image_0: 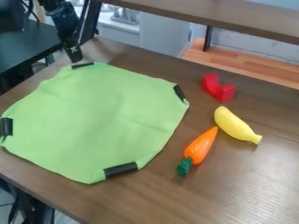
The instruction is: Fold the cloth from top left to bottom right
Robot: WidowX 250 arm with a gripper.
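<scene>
1. Cloth of light green fabric (pixel 99 122) lies spread out before you, starting just below the hand (pixel 74 53) in the view and reaching well away from it, down and to both sides.
2. Your hand, black, hangs at the cloth's top edge, beside the nearest black strip (pixel 83 65). It is open, but you cannot tell whether it touches the fabric.
3. You can find three more dark strips on the cloth's border: one to the right of the hand and lower (pixel 179 92), one down and to the left (pixel 6 127), and one farthest below it (pixel 121 169).
4. Look right of the hand and a little lower, past the cloth, for the curved red block (pixel 219 89).
5. Farther down and right from the hand, you have the yellow toy banana (pixel 234 125) and the orange toy carrot with a green top (pixel 199 147), near each other, both apart from the cloth.
6. Under all of these, you see the brown wood-grained tabletop (pixel 251 188); higher than the hand and to its right runs a brown wooden shelf (pixel 234 16).
</scene>
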